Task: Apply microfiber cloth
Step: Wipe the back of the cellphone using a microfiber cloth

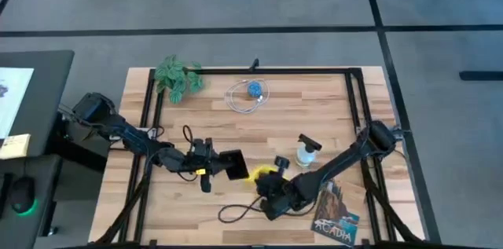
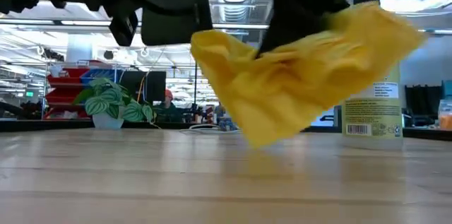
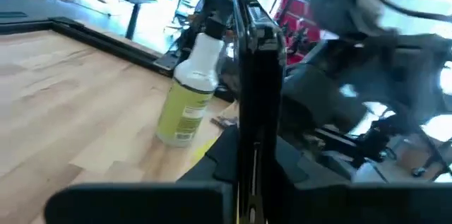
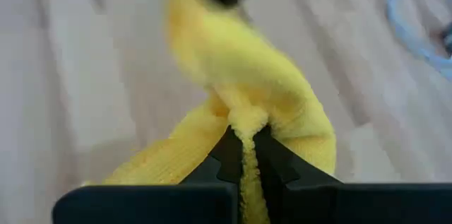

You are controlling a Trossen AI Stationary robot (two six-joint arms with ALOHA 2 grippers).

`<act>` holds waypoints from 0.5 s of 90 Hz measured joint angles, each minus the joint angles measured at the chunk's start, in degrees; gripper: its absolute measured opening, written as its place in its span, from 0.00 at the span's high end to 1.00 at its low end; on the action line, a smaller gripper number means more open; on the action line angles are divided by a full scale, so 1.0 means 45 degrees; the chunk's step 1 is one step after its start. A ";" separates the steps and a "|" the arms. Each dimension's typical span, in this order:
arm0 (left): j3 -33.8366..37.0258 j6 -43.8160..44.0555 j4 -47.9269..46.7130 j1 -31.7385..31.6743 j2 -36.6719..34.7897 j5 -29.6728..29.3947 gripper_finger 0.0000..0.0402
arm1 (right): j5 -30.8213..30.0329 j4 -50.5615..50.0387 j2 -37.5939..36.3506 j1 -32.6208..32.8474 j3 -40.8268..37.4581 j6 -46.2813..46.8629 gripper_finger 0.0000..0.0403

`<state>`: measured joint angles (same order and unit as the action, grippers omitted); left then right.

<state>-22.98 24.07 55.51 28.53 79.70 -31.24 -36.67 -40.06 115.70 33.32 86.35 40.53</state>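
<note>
The spray bottle (image 1: pixel 306 153) stands upright toward the right side of the table (image 1: pixel 330 104) and holds yellowish liquid. The right gripper (image 4: pixel 244 155) is clamped on a pinched fold of the microfiber cloth (image 2: pixel 296 75), which hangs clear of the tabletop near the front edge. The left gripper (image 1: pixel 211 163) reaches in from the left edge, fingers closed on the black smartphone (image 3: pixel 256 75), held on edge, just beside the cloth. A booklet (image 1: pixel 336 214) lies at the front right corner.
</note>
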 joint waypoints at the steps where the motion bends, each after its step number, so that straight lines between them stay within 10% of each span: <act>1: 0.0000 -0.0012 0.0000 0.0000 0.0000 0.0046 0.97 | 0.0088 0.0025 0.0000 0.0054 0.0000 0.0000 1.00; 21: 0.0005 -0.0203 -0.0120 0.0000 0.0000 0.1365 0.97 | 0.1435 0.1748 -0.0005 0.0385 0.0010 -0.2301 0.91; 45: 0.0024 -0.0326 -0.0900 0.0003 0.0000 0.3998 0.97 | 0.2468 0.4111 -0.0010 0.0233 0.0237 -1.0075 0.56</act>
<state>-22.87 22.60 51.46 28.55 79.70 -13.25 -25.56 -21.56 115.66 34.37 87.41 -4.80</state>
